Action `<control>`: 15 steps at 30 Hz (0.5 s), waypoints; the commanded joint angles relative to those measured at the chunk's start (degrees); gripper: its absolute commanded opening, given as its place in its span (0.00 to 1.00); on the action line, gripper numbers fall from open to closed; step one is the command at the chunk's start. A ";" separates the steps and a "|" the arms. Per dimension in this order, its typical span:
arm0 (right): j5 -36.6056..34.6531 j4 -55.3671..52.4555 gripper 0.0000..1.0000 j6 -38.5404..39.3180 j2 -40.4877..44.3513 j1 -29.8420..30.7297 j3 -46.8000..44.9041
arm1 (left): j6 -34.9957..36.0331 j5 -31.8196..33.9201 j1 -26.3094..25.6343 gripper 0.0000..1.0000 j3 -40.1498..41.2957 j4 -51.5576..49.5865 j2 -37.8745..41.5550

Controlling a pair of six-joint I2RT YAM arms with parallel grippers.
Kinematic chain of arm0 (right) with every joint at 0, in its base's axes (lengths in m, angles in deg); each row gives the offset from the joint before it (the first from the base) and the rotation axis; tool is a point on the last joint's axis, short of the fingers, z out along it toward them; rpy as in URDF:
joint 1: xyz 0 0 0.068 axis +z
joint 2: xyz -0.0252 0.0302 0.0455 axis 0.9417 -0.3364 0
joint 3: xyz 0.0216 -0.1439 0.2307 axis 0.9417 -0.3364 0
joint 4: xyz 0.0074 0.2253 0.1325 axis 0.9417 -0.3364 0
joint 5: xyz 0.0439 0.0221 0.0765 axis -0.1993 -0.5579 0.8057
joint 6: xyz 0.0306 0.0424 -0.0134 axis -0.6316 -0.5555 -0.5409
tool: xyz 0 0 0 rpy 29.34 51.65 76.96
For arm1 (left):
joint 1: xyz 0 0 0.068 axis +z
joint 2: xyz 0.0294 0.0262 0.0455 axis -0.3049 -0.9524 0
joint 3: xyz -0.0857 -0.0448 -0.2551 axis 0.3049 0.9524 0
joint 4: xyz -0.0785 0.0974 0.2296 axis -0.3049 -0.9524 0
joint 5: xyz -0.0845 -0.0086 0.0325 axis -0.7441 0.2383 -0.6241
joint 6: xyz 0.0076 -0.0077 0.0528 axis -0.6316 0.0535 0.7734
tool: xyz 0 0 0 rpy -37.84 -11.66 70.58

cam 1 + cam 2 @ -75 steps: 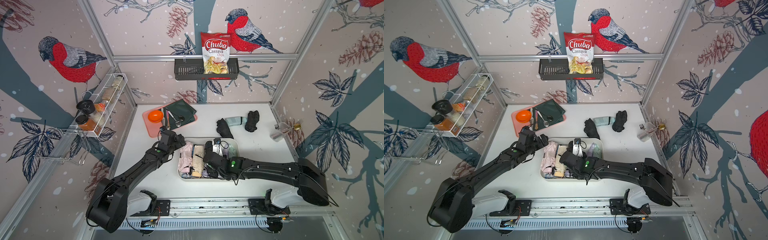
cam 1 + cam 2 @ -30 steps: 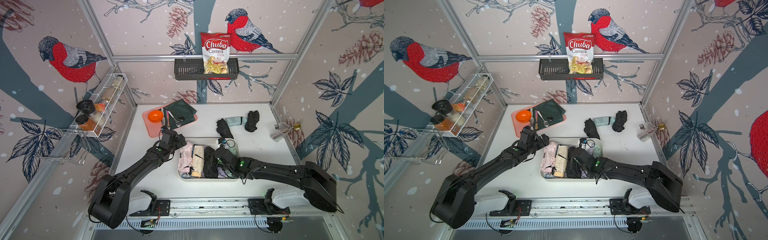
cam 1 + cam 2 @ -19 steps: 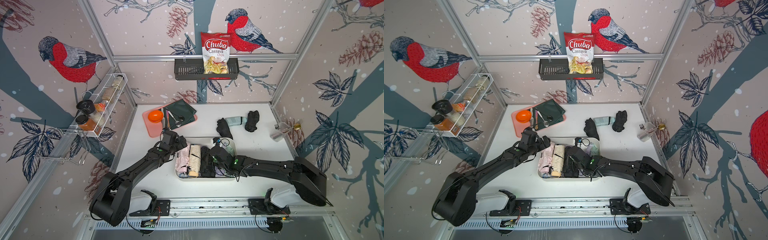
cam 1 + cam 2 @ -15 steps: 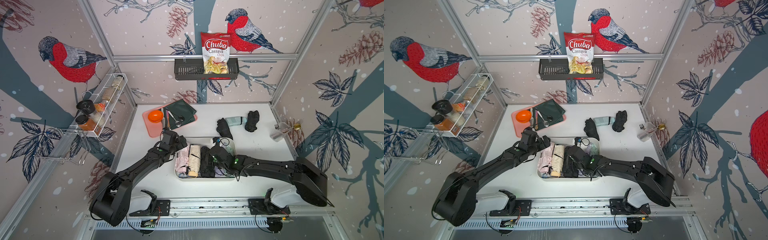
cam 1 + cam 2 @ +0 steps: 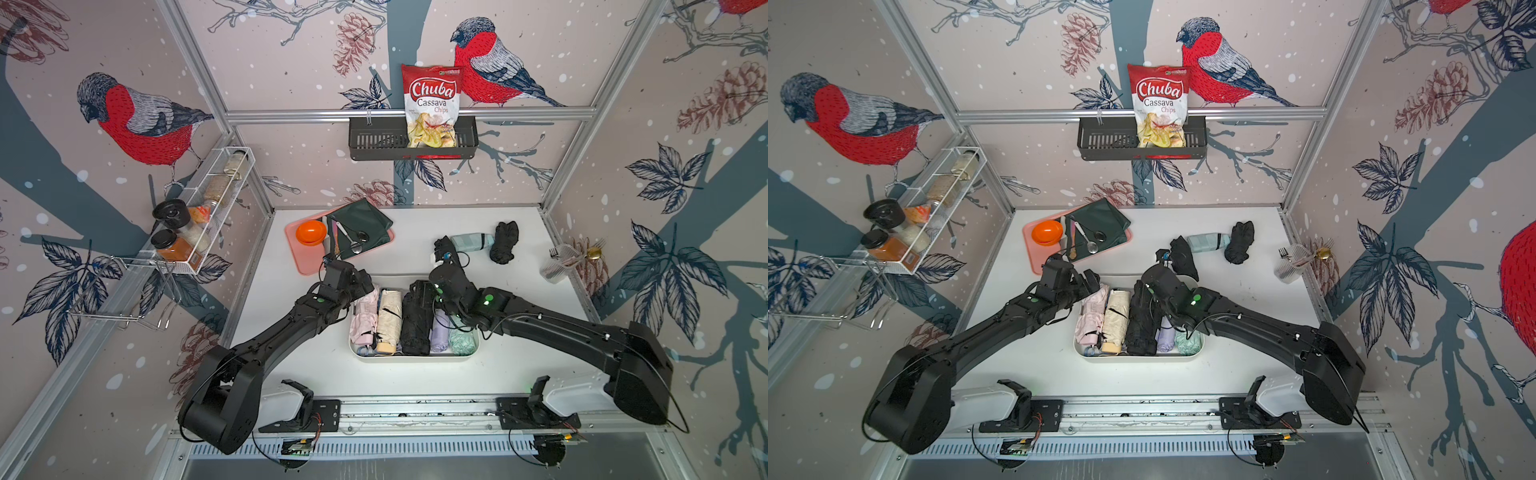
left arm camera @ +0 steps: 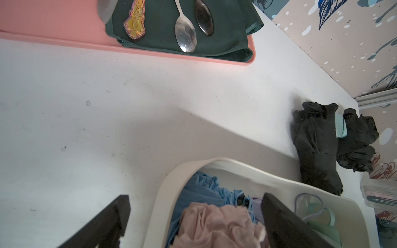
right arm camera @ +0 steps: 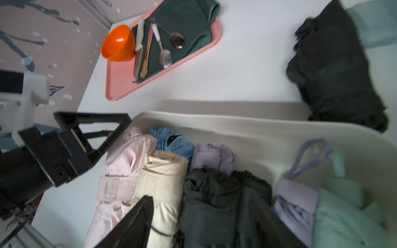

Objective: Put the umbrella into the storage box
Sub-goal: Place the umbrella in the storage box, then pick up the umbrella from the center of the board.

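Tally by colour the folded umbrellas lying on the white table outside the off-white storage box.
Black folded fabric umbrellas: 2
Pale mint folded fabric umbrella: 1
Total: 3, all on the white table beyond the far side of the off-white plastic storage box.

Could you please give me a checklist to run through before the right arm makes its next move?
1. Boxed black umbrella lies inside the storage box: ok.
2. Right gripper open: ok.
3. Right fingers clear of the fabric: cannot tell.
4. Left gripper open, straddling the box's corner wall: ok.
5. All umbrellas boxed: not ok; mint umbrella, nearer black umbrella and farther black umbrella lie on the table.
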 commanded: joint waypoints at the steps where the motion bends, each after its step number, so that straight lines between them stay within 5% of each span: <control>1: -2.87 -3.65 0.78 7.49 0.03 -4.46 2.93 | 0.24 1.31 0.17 0.99 -0.51 1.35 0.24; 15: 8.50 -11.46 0.83 28.25 -23.21 -29.63 21.68 | 1.88 3.07 0.17 0.99 -1.20 1.80 0.14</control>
